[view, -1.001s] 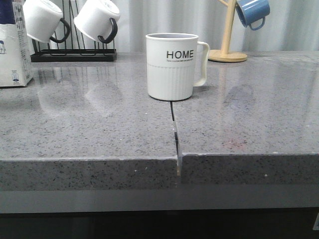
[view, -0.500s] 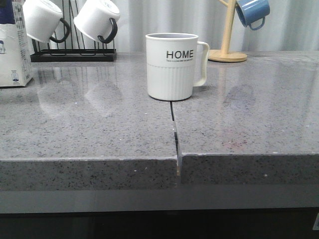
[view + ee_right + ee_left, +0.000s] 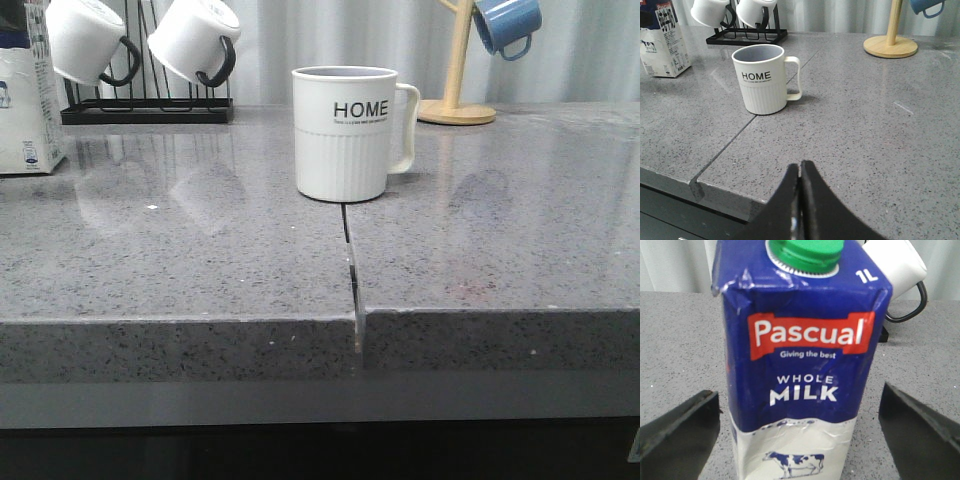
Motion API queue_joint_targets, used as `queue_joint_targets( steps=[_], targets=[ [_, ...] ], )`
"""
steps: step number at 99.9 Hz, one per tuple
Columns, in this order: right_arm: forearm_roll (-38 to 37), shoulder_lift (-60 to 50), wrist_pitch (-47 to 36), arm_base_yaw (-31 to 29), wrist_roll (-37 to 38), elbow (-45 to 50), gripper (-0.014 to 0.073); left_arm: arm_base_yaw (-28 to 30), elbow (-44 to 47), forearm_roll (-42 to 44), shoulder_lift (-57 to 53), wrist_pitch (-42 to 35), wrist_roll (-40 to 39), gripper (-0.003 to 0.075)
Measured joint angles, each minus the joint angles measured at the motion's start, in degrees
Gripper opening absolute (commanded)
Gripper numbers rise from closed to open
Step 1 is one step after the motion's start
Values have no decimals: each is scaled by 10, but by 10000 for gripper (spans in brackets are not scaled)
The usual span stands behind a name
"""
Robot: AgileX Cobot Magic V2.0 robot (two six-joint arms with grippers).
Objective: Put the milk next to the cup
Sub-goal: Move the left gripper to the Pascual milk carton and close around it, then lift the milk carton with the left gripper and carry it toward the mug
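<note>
The milk (image 3: 800,365) is a tall carton, blue above and white below, with a green cap, "WHOLE MILK" lettering and a cow picture. It stands upright at the far left of the counter (image 3: 25,100) and also shows in the right wrist view (image 3: 662,47). My left gripper (image 3: 799,392) is open, with one finger (image 3: 677,432) on each side of the carton and a gap to it on both sides. The cup (image 3: 345,135), a white "HOME" mug, stands mid-counter (image 3: 762,85), handle to the right. My right gripper (image 3: 800,167) is shut and empty, over the counter's front edge, short of the cup. Only a finger of my left gripper shows in the front view.
A black rack (image 3: 150,110) with two white black-handled mugs (image 3: 195,40) stands at the back left, behind the milk. A wooden stand (image 3: 457,110) holds a blue mug (image 3: 507,25) at the back right. A seam (image 3: 350,260) runs from the cup to the counter's front edge.
</note>
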Motion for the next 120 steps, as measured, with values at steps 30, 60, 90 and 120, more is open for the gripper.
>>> queue_joint_targets(
  steps=[30, 60, 90, 120],
  targets=[
    [0, 0, 0, 0, 0, 0, -68, -4, -42, -1, 36, -5, -1, 596],
    [0, 0, 0, 0, 0, 0, -68, -1, -67, -1, 79, -44, -1, 498],
    [0, 0, 0, 0, 0, 0, -68, -1, -72, -2, 93, -71, -1, 85],
    [0, 0, 0, 0, 0, 0, -68, -12, -72, -3, 58, -75, -1, 85]
  ],
)
